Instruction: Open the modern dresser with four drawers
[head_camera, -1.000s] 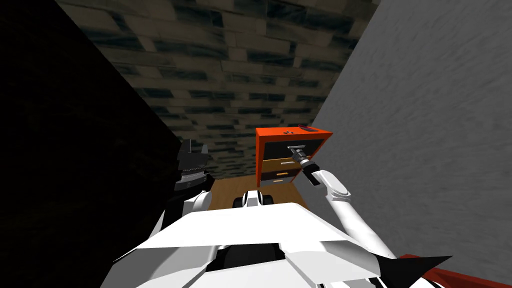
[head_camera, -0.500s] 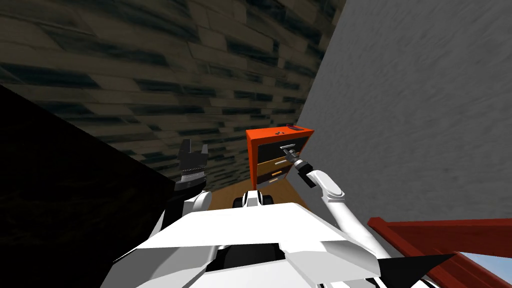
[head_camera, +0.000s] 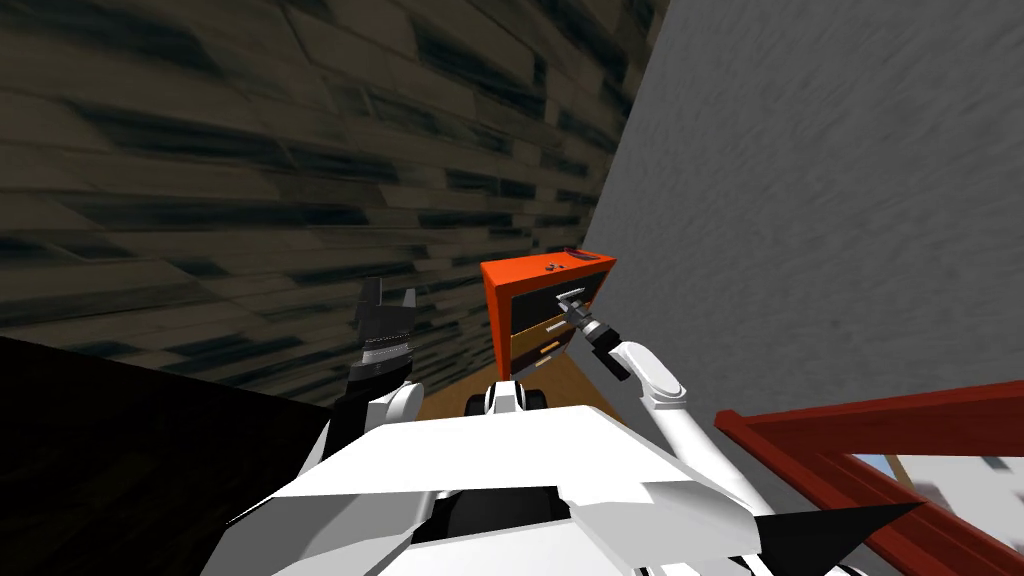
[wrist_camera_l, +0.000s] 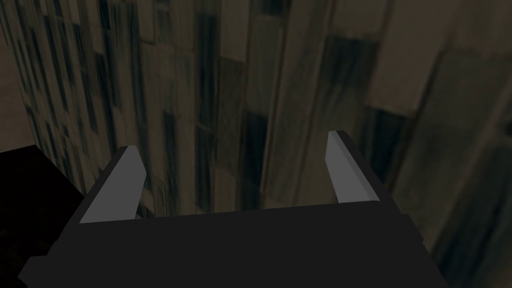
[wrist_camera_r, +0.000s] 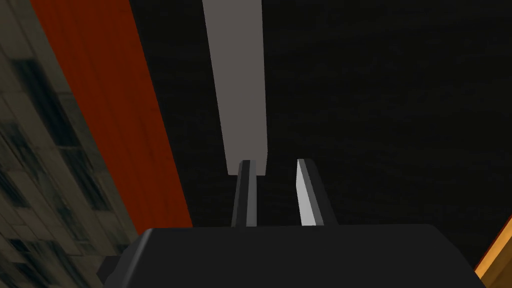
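Dresser unopened; right gripper (head_camera: 570, 304) at the top drawer's handle.
Head view: orange dresser (head_camera: 497, 300) directly ahead of that gripper, no drawer visibly pulled out (pulling remains, I judge). Left wrist view: left gripper (wrist_camera_l: 232, 140) spread, empty. Right wrist view: fingers drawn close, grey handle (wrist_camera_r: 239, 85) ending at one fingertip, not pinched.

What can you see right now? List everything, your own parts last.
Dresser: one, orange, beside the grey wall.
Handle: one, grey, on the dark top drawer.
Small things: two, dark, on the dresser's top.
Brick wall: one, dark, at my left.
Floor: wood-coloured, before the dresser.
Frame: one, red-brown, at my lower right.
Left gripper: open, raised at my left.
Right gripper: nearly shut, at the handle.
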